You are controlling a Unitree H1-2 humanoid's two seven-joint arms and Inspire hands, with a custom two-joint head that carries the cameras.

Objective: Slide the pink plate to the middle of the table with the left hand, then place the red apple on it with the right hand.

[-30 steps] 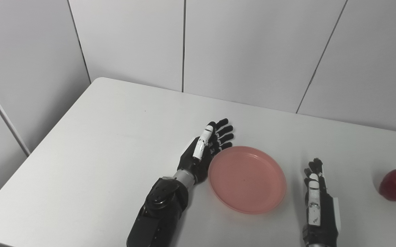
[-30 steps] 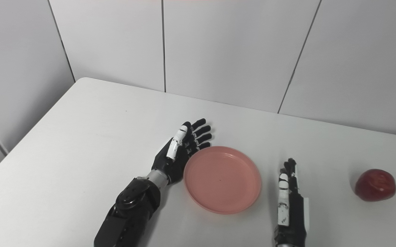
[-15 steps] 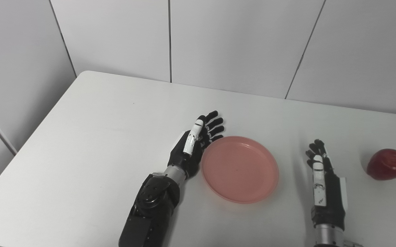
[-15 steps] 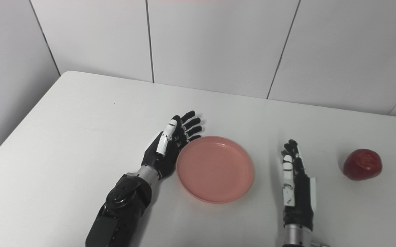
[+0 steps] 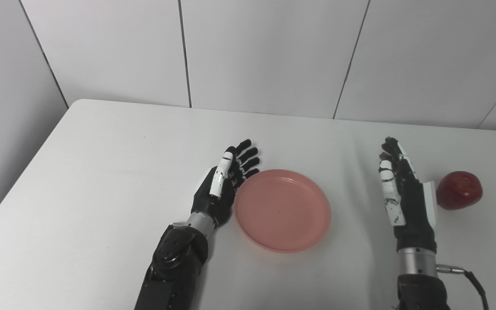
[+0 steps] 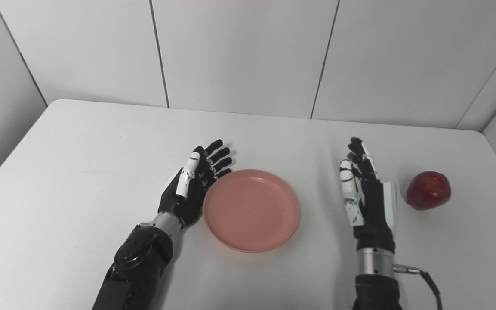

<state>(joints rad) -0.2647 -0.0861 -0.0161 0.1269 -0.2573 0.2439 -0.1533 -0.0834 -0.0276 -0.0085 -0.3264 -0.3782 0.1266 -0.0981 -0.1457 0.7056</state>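
Sitting flat near the middle of the white table (image 5: 101, 163), the pink plate (image 5: 282, 209) faces rim-up; being round, it shows no long axis. Left hand (image 5: 222, 183) stands on edge just beside the plate's left rim, seemingly touching it, fingers (image 5: 248, 157) spread and straight, pointing away and slightly right, holding nothing. Over on the right, the right hand (image 5: 402, 191) is also edge-up with fingers extended, empty, between plate and red apple (image 5: 459, 190). Apple rests close beside that hand, near the table's right edge.
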